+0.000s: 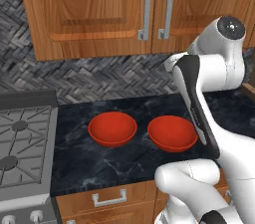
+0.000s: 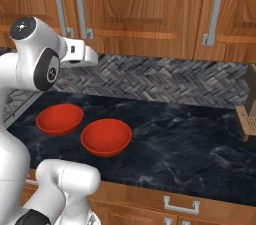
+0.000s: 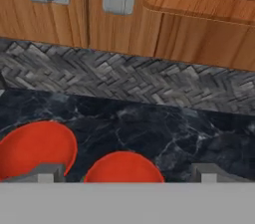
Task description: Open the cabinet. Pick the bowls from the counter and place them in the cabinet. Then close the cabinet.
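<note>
A: Where do the task's things stand?

B: The two glossy red shallow round bowls, one beside the other, sit close together but apart on the dark marbled stone counter, open side up. Above them hangs the warm brown wooden wall cabinet, both panelled doors shut, the long silver bar handles meeting at the middle seam. I'd judge opening it is the step in hand, with nothing yet shelved.

A: And the tool?

B: The two-finger gripper has its jaws spread wide with nothing between them. It looks over both bowls towards the handles, probably lining up on a door.

A: Anything beyond?

B: A grey gas stove beside the counter, and a grey herringbone tile backsplash.

A: Any writing?

B: None that I can read.
</note>
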Motion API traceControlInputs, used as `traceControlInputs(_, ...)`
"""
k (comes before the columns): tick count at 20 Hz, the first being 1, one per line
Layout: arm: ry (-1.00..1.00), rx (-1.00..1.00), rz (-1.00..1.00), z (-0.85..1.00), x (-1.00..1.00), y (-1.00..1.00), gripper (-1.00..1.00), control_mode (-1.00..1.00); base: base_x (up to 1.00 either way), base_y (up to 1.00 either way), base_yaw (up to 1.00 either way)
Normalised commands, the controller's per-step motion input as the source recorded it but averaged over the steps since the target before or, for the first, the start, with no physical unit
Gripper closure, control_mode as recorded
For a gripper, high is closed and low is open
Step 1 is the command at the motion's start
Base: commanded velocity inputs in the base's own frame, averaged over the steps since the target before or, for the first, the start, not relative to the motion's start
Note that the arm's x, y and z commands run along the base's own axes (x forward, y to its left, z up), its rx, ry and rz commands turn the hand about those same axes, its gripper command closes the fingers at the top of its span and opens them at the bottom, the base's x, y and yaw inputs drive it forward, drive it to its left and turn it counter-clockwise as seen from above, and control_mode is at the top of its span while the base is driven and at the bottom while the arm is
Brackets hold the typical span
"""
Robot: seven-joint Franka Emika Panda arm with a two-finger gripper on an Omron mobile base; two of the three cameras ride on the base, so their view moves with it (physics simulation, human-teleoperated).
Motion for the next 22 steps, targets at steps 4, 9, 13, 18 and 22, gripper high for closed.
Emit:
traceControlInputs(4, -0.20, -0.02, 0.00, 0.40, -0.09, 0.00, -1.00, -1.00, 0.00, 0.00, 0.00)
traceControlInputs(9, -0.21, -0.03, 0.00, 0.44, -0.13, 0.01, -1.00, -1.00, 0.00, 0.00, 0.00)
traceControlInputs(13, -0.22, -0.01, 0.00, 0.55, -0.06, 0.01, -1.00, -1.00, 0.00, 0.00, 0.00)
traceControlInputs(18, -0.14, 0.00, 0.00, 0.55, -0.03, 0.04, -1.00, -1.00, 0.00, 0.00, 0.00)
traceControlInputs(22, -0.01, 0.05, 0.00, 0.33, 0.00, 0.06, -1.00, -1.00, 0.00, 0.00, 0.00)
